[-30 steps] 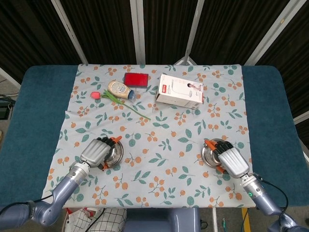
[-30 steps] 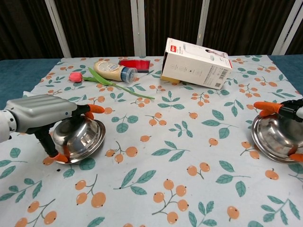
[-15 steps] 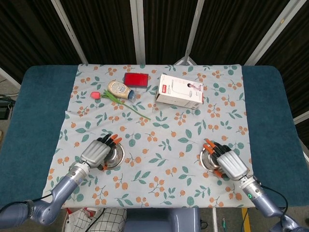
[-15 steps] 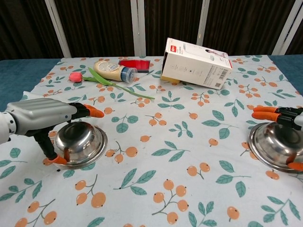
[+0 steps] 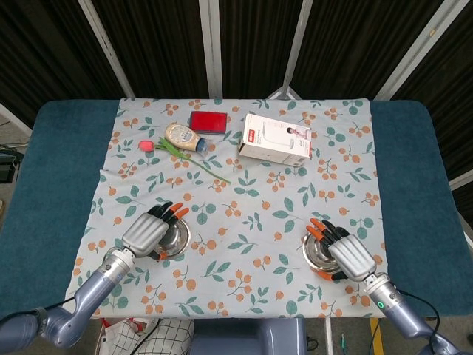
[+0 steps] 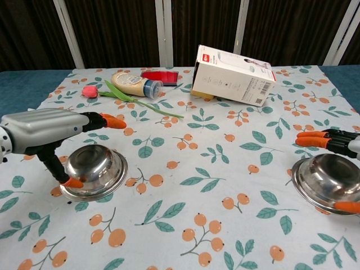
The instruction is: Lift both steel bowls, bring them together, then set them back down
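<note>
Chest view: each robot hand, left (image 6: pixel 42 132) and right (image 6: pixel 332 143), spread above its steel bowl (image 6: pixel 93 171).

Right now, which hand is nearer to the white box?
Right, though only slightly. The right hand sits over its steel bowl, in front of the white box and a little to its right. The left hand lies diagonally off, further to the left.

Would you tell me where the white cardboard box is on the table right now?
The white box lies at the far middle of the floral cloth in the head view, just right of the red case and beyond both bowls.
</note>
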{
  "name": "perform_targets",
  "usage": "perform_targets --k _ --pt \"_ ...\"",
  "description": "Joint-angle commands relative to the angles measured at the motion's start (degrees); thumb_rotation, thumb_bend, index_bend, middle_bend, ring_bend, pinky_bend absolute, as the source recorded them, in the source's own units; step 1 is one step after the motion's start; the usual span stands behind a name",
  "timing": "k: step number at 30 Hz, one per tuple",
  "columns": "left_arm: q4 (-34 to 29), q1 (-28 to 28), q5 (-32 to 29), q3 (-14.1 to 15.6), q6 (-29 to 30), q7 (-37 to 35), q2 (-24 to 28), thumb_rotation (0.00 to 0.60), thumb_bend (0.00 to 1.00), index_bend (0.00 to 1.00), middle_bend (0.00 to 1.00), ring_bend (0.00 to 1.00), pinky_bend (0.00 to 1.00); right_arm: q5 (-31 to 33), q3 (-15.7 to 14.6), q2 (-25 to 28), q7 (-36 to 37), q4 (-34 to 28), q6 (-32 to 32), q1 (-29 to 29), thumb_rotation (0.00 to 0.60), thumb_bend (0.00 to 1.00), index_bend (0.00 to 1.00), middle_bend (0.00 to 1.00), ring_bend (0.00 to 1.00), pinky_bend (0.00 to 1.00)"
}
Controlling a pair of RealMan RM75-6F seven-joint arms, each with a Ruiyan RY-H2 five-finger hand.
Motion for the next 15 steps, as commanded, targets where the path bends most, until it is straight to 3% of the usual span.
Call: perform_targets --k 1,7,12,15 --pt "-1.2 0.8 2.2 0.1 1.4 -1.4 1.0 0.600 0.00 0.00 0.00 0.00 0.14 -0.7 0.2 0.4 0.6 -1.0 1.7 -0.3 0.350 0.25 0.00 0.00 0.00 0.23" --pt "-2.8 3.3 6.8 1.0 5.3 -5.5 2.9 0.600 0.00 0.00 0.00 0.00 0.12 -2.4 0.9 1.4 1.1 -4.2 5.8 -0.7 0.361 0.25 0.00 0.00 0.00 0.19" --pt "-3.2 7.3 12.3 3.5 11.6 -6.6 5.1 0.600 0.00 0.00 0.00 0.00 0.12 -2.5 2.6 2.1 -2.9 -6.2 10.6 -2.6 0.461 0.25 0.00 0.00 0.00 0.08" --pt "-3.8 12.7 14.0 7.2 17.3 -5.0 8.1 0.599 0.00 0.00 0.00 0.00 0.11 0.7 2.4 5.6 -9.2 -11.5 13.0 -6.5 0.533 0.25 0.00 0.00 0.00 0.02"
